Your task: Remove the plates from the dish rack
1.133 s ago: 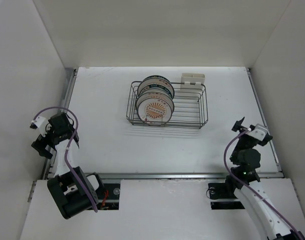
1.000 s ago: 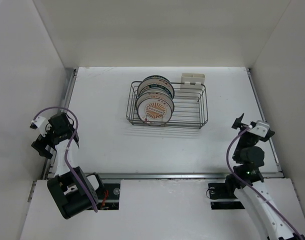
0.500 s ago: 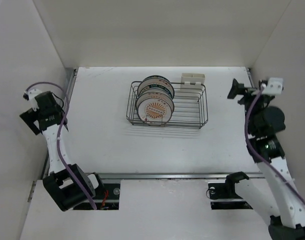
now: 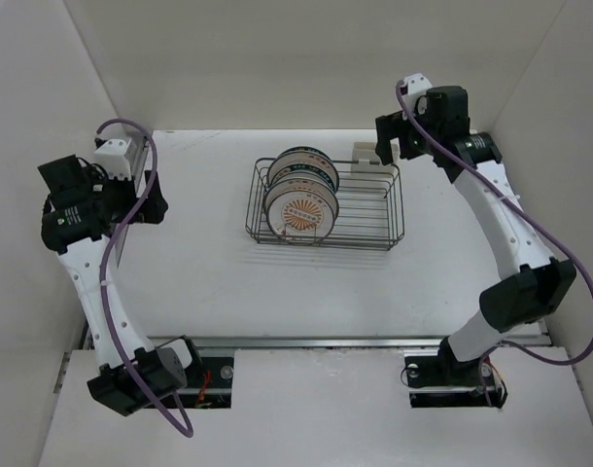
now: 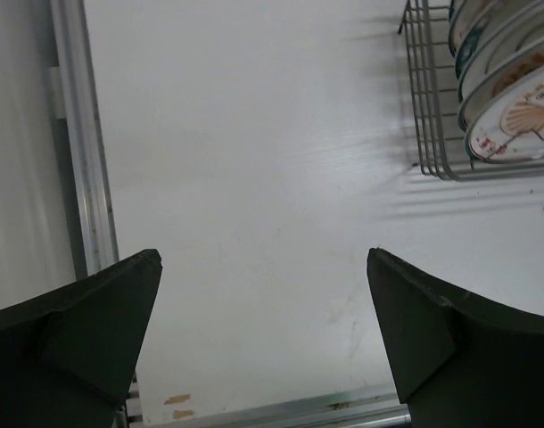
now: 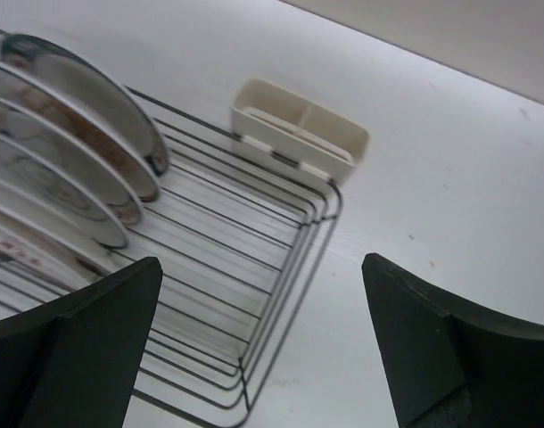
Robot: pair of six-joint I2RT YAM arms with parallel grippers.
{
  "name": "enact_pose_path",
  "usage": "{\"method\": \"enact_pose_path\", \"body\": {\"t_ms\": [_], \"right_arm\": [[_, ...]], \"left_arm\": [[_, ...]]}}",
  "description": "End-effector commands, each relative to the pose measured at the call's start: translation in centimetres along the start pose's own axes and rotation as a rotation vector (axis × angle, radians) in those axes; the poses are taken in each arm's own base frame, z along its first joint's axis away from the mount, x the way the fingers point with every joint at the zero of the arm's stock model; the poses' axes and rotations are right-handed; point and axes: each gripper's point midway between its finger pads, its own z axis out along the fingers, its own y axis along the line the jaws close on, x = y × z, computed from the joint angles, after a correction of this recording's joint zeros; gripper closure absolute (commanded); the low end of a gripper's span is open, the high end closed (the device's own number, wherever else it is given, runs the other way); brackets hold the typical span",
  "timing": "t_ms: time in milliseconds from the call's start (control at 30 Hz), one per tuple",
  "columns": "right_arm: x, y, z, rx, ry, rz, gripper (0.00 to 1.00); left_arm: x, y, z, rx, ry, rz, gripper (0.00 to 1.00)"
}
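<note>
Left gripper [image 5: 263, 257]: wide open, empty.
Right gripper [image 6: 261, 260]: wide open, empty, near far edge.
Risk: may snag rack [image 4: 369, 220] wire, toppling packed plates [image 4: 299, 208].

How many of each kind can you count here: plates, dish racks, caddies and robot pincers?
Plates: 6, standing in the rack
Dish rack: 1
White caddy: 1
Pincers: 2, the left pincer and the right pincer, both open
Total: 10
</note>
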Motion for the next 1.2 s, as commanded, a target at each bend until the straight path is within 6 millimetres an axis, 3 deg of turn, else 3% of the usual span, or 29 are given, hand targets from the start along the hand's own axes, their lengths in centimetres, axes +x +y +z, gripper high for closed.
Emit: {"method": "enact_pose_path", "body": {"t_ms": [0,133,167,233,267,300,333,367,400,433,467,533,567,600,633,667,700,767,867,900,1033,1167], "right_arm": [[-2.5,-3.2,-5.2,0.244,-0.016,-0.027,0.0],[-4.5,-5.0,-9.1,0.476,-0.058,-0.099,0.0],[-6.1,-5.1,-10.9,0.507,-0.124,-0.098,0.0],[-8.1,-4.9,-13.5,0.553,-0.224,-0.104,0.0],[-8.0,-5.2,-15.4,0.574,-0.276,-0.083,0.0],[-10.0,-5.5,-16.8,0.6,-0.408,-0.044,0.0],[-10.3,-5.8,-18.4,0.624,-0.55,0.0,0.0],[-7.3,-5.7,-15.7,0.628,-0.461,-0.028,0.0],[-9.1,-5.9,-19.1,0.638,-0.643,0.046,0.0],[-8.5,-5.4,-19.0,0.603,-0.658,0.034,0.0],[-8.8,-2.8,-18.0,0.444,-0.675,-0.038,0.0],[-8.0,0.4,-17.4,0.252,-0.655,-0.035,0.0],[-7.9,3.7,-16.7,0.064,-0.652,-0.082,0.0],[-7.3,5.5,-16.4,-0.035,-0.633,-0.115,0.0],[-5.4,7.1,-14.1,-0.124,-0.541,-0.137,0.0],[-4.5,8.6,-13.2,-0.199,-0.498,-0.121,0.0],[-3.6,10.2,-12.4,-0.274,-0.458,-0.125,0.0],[-1.0,11.1,-9.4,-0.298,-0.355,-0.101,0.0],[2.0,12.3,-5.9,-0.257,-0.247,-0.106,0.0],[2.5,12.6,-5.2,-0.238,-0.228,-0.11,0.0],[4.1,14.7,-2.9,-0.201,-0.172,-0.141,0.0],[4.7,16.3,-1.4,-0.239,-0.155,-0.144,0.0]], "left_arm": [[1.0,-2.9,-1.5,0.134,0.055,0.093,0.0],[1.8,-2.6,-1.8,0.097,0.125,0.182,0.0],[2.1,-2.7,-1.9,0.098,0.142,0.201,0.0],[1.3,-3.1,-2.3,0.102,0.141,0.259,0.0],[1.2,-3.0,-2.1,0.105,0.153,0.262,0.0],[-0.1,-3.0,-2.2,0.101,0.129,0.279,0.0],[-0.2,-2.9,-1.2,0.099,0.171,0.234,0.0],[-0.4,-2.9,-0.7,0.108,0.194,0.238,0.0],[-0.7,-3.5,-0.3,0.132,0.221,0.209,0.0],[-2.0,-3.9,-0.4,0.137,0.216,0.216,0.0],[-1.4,-5.5,1.0,0.195,0.289,0.22,0.0],[-1.2,-7.5,2.2,0.212,0.318,0.228,0.0],[-0.9,-7.6,2.7,0.169,0.327,0.256,0.0],[-1.7,-9.8,3.7,0.187,0.274,0.319,0.0],[-1.5,-10.5,4.0,0.187,0.26,0.332,0.0],[-0.2,-11.3,4.6,0.201,0.277,0.314,0.0],[-1.1,-11.8,4.1,0.197,0.205,0.315,0.0],[-0.1,-11.8,4.0,0.195,0.196,0.304,0.0],[-0.7,-11.9,1.5,0.185,0.112,0.354,0.0],[-0.7,-11.9,0.1,0.181,0.08,0.357,0.0],[-0.5,-12.1,-2.6,0.171,0.032,0.32,0.0],[0.7,-12.9,-2.5,0.237,0.082,0.351,0.0]]}}
